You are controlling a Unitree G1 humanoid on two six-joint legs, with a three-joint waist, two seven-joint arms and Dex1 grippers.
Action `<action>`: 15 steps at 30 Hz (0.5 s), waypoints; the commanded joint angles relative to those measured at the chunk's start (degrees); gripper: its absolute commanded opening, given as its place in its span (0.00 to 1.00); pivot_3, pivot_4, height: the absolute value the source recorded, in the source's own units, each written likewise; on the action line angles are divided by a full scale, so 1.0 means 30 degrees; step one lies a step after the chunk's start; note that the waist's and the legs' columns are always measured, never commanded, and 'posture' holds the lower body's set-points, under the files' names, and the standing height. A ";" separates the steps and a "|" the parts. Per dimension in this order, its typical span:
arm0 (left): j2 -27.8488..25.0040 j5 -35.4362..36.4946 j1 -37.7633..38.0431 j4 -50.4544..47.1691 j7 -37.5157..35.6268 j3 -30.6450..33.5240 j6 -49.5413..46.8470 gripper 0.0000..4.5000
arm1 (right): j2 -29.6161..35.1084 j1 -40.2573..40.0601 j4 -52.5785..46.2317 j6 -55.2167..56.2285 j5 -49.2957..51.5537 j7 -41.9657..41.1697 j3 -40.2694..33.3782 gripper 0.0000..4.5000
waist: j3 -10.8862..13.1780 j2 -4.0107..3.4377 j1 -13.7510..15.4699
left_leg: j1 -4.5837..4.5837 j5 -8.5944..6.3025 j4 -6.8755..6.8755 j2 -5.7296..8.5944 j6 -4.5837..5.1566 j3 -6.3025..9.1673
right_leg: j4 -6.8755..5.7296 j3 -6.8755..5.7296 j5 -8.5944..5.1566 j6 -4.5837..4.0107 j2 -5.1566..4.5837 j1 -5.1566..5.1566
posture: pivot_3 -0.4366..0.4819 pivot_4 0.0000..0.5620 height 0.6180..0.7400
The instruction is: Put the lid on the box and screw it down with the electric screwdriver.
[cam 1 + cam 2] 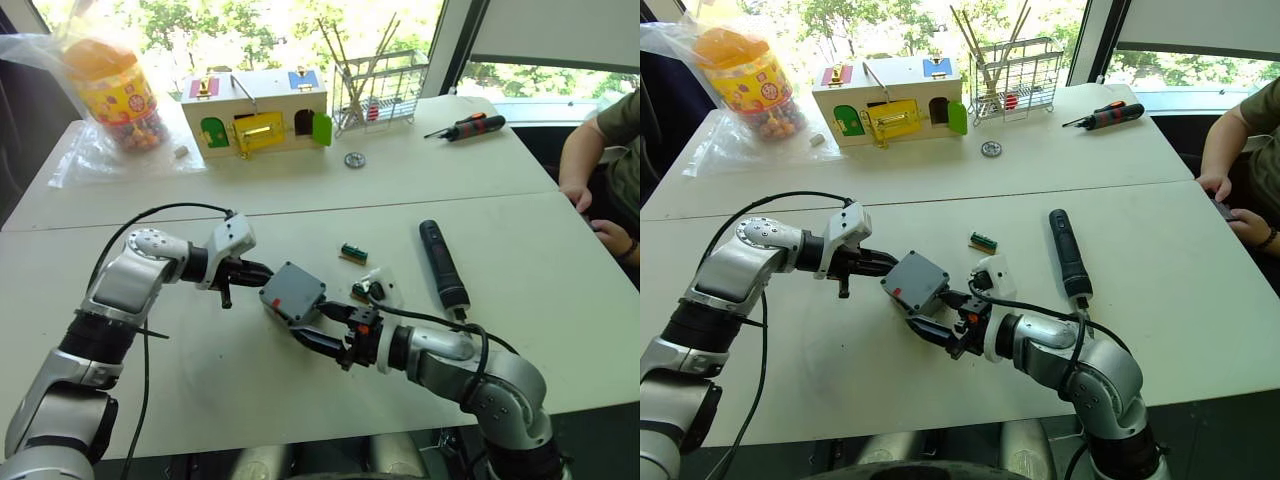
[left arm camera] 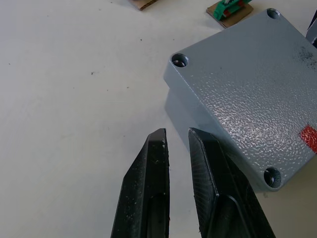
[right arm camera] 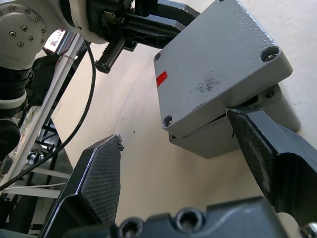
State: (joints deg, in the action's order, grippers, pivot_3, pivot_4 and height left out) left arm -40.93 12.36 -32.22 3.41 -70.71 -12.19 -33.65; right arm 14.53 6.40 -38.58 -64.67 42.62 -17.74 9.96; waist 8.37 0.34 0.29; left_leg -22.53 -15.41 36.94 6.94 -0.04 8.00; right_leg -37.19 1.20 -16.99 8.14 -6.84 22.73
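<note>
The grey lid (image 1: 293, 290) lies tilted on top of the grey box (image 3: 218, 141), with a gap showing along one side. My left gripper (image 1: 254, 272) is slightly open and empty, its fingertips (image 2: 157, 141) just off the lid's corner on my left. From my right, the right gripper (image 1: 320, 326) stands open around the box; one finger (image 3: 262, 148) touches the seam between lid and box, and the other finger (image 3: 101, 173) is apart from it. The black electric screwdriver (image 1: 443, 263) lies on the table to the right of the box.
A small green part (image 1: 353, 252) and a white piece (image 1: 380, 290) lie just beyond the box. At the back are a toy house (image 1: 255, 115), a wire rack (image 1: 378, 90), a bagged jar (image 1: 115, 95), a gear (image 1: 354, 159) and a hand screwdriver (image 1: 470, 127). A person's arms (image 1: 590, 190) rest at the right edge.
</note>
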 commanded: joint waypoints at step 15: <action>0.0312 0.0446 0.0006 -0.1513 -0.0757 -0.0526 0.0170 0.15 | -0.0133 0.0131 -0.0679 0.0483 0.0856 -0.0106 0.0243 0.83 | 0.0027 0.0003 -0.0002 | -0.0001 0.0000 -0.0005 0.0000 0.0000 0.0000 | 0.0002 0.0000 0.0000 0.0000 0.0000 0.0002 | 0.48 0.27 1.00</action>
State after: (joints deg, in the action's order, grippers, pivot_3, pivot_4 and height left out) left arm -40.84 11.70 -32.25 2.67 -70.72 -12.17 -33.43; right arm 14.74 5.96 -38.59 -64.71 44.11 -18.11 10.87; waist 8.45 0.35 0.28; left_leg -22.53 -15.41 36.92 6.94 -0.04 8.00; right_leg -37.18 1.20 -16.99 8.14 -6.84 22.73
